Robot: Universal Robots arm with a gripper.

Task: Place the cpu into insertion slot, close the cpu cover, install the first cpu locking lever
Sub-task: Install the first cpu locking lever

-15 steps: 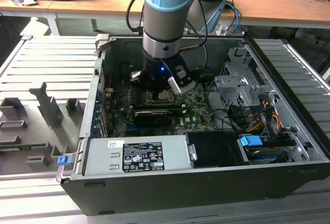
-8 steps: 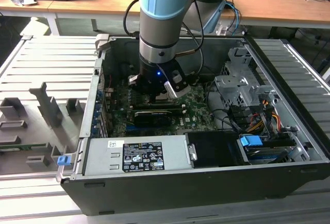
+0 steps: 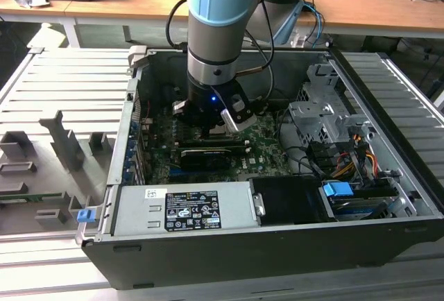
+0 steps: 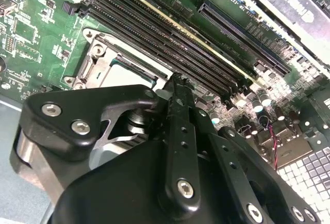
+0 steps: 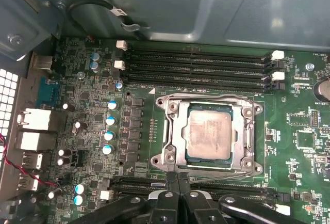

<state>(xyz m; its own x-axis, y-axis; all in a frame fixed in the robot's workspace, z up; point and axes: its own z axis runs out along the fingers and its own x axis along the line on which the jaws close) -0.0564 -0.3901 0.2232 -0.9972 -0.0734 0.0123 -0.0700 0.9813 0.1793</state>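
Gripper: fingers closed together, holding nothing, at the edge of the socket.
Cpu: seated in the socket.
Cpu cover: down around the cpu.

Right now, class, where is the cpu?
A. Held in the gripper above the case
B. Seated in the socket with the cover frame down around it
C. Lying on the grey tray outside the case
B: in the first wrist view the cpu sits in the socket, framed by the cpu cover.
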